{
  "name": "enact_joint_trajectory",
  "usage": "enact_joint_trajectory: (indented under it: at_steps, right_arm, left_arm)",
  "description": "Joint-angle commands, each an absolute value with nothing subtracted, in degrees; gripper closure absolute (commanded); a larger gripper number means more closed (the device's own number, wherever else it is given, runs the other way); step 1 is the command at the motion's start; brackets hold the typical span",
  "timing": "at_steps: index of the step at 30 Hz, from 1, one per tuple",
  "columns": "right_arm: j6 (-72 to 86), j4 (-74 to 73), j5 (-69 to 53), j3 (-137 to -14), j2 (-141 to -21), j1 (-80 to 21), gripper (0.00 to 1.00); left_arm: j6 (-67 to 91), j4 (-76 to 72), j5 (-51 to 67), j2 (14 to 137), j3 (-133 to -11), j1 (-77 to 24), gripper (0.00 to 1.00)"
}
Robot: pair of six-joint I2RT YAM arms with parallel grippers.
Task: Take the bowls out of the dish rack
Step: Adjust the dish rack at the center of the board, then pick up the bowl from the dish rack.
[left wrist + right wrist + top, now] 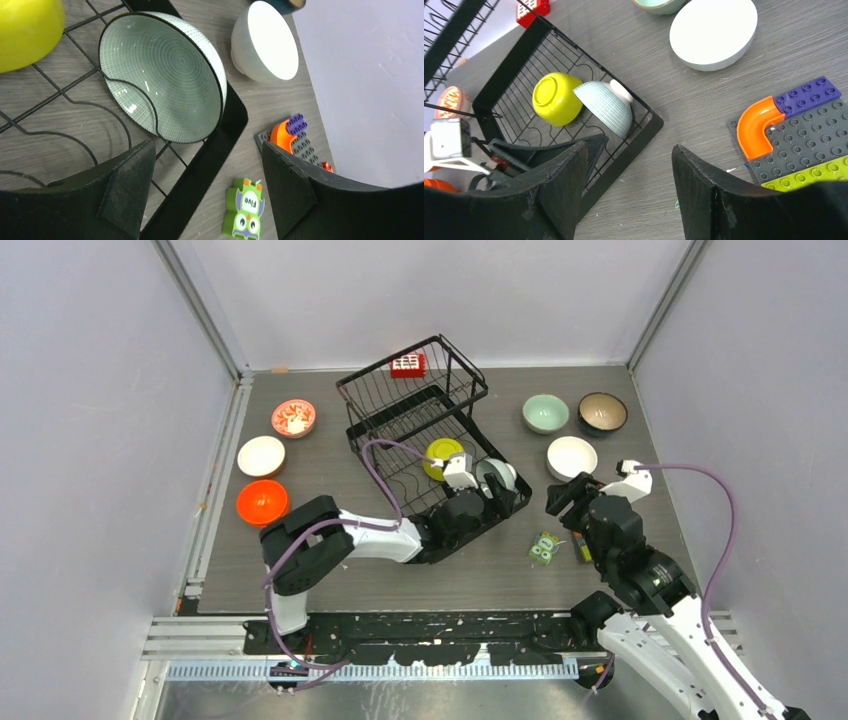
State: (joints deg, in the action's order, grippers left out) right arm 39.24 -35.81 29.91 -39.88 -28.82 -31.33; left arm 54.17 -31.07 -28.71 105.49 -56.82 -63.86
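Reaching into the dish rack (410, 405) with the left gripper (492, 502), right by a yellow bowl (443, 455) and a pale bowl (500, 476). Hanging with the right gripper (560, 496) near a white bowl (571, 457). Showing a red-patterned bowl (293, 418), a plain white bowl (261, 455) and an orange bowl (262, 502) at the left, a mint bowl (545, 413) and a dark bowl (602, 412) far right.

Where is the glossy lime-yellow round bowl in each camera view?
Top external: the glossy lime-yellow round bowl is mid-picture, inside the black wire dish rack.
Left wrist: top left corner, cut off by the frame.
Right wrist: left of centre, its underside toward the camera.
Shared landmark: the pale patterned bowl beside it in the rack shows in all three views.
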Motion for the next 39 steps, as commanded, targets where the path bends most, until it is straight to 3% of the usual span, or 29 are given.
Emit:
enact_joint_trajectory:
  at_steps: [1, 7, 15, 27, 39]
  right_arm:
    - [40.8, -35.6, 30.4, -39.1, -24.9, -31.5, 0.33]
    - [41.4, -36.2, 29.2, -37.0, -21.7, -31.5, 0.33]
    - [41.0, -36.4, 29.1, -36.4, -21.2, -31.5, 0.33]
    - [42.8, -33.4, 29.2, -34.2, -23.3, -31.5, 0.33]
    - [47.9, -25.4, 27.3, -31.4, -35.3, -30.9, 0.33]
  left_arm:
    - [54.7, -40.2, -35.2, 108.1, -60.3, -63.7, 0.22]
    - [53.2, -43.9, -36.0, 111.2, -62.7, -63.5, 0.28]
    - [55.6, -43.8, -31.8, 114.8, -65.3, -61.5, 0.46]
    - [59.6, -56.8, -27.4, 116.2, -58.4, -58.6, 0.99]
    - [63.7, -80.1, -24.6, 120.0, -49.8, -57.4, 1.0]
